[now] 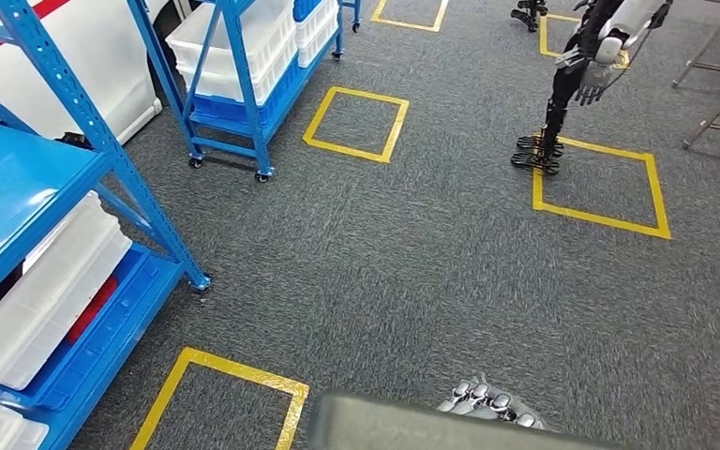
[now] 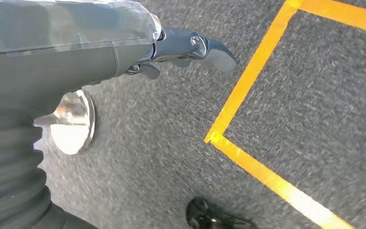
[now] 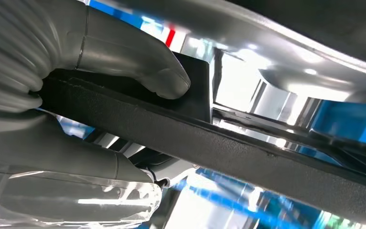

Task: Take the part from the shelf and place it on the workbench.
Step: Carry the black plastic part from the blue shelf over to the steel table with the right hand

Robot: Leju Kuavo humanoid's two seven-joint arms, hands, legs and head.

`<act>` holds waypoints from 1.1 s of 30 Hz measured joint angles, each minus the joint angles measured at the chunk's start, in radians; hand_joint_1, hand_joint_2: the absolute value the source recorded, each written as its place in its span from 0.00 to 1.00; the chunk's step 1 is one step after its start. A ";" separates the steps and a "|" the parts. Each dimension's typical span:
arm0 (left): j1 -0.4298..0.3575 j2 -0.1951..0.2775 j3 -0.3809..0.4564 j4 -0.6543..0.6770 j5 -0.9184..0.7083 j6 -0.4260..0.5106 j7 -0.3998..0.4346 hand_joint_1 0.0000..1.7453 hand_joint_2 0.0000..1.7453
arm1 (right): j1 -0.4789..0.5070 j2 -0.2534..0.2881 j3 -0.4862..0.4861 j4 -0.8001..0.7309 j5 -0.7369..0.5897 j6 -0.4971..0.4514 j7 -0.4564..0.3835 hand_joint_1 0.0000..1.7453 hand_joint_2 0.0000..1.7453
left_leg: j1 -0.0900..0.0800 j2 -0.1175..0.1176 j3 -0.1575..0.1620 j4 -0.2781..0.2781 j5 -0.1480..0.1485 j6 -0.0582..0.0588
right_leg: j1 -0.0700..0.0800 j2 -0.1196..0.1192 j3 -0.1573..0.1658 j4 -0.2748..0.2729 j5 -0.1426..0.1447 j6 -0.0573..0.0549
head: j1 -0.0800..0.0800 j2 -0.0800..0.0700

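Grey carpet (image 1: pixel 412 272) beside blue shelves (image 1: pixel 84 141): right hand (image 3: pixel 76 90) clamps the dark part (image 3: pixel 248 152) for carrying; left hand (image 2: pixel 124 47) hangs empty, fingers loosely extended.

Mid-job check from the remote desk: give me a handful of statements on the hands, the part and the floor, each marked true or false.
1. The right hand grips the dark flat part. True.
2. The left hand holds a white bin. False: it holds nothing and hangs over grey carpet beside a yellow tape line.
3. Blue shelves with white bins stand to the robot's left. True.
4. The part already lies on a workbench. False: it is in the right hand's grip, thumb pressed on it.
5. Another robot stands at a yellow floor square ahead on the right. True.
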 joint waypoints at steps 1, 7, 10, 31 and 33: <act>0.002 -0.001 0.000 0.000 -0.003 0.000 0.001 0.00 1.00 | 0.007 -0.006 0.009 -0.004 0.005 -0.017 0.000 1.00 1.00 | -0.001 0.014 -0.001 0.000 -0.001 0.001 | -0.002 -0.010 -0.032 0.066 -0.027 0.003 | 0.000 0.000; -0.002 -0.006 0.000 0.000 -0.007 -0.001 0.001 0.00 1.00 | 0.029 -0.030 0.045 -0.024 0.016 -0.047 0.000 1.00 1.00 | -0.006 0.084 0.011 0.001 -0.014 -0.014 | -0.003 -0.076 0.087 -0.136 0.072 -0.005 | 0.000 0.000; -0.006 -0.009 0.000 0.000 -0.007 -0.001 0.001 0.00 1.00 | 0.033 -0.036 0.053 -0.031 0.017 -0.049 0.000 1.00 1.00 | -0.007 0.111 0.022 -0.001 -0.019 -0.031 | 0.007 -0.075 0.104 -0.178 0.079 -0.020 | 0.000 0.000; -0.027 -0.027 0.004 0.000 -0.037 -0.020 -0.013 0.00 1.00 | -0.439 0.079 0.123 0.344 -0.100 -0.006 0.006 1.00 1.00 | -0.002 0.006 -0.003 -0.016 0.019 -0.004 | -0.005 -0.002 -0.024 0.015 0.010 -0.001 | 0.000 0.000; -0.023 -0.029 0.005 0.000 -0.042 -0.022 -0.012 0.00 1.00 | -0.485 0.105 0.142 0.400 -0.106 -0.008 0.012 1.00 1.00 | -0.004 0.031 -0.005 -0.014 0.017 -0.005 | -0.010 -0.017 -0.066 0.099 -0.009 0.003 | 0.000 0.000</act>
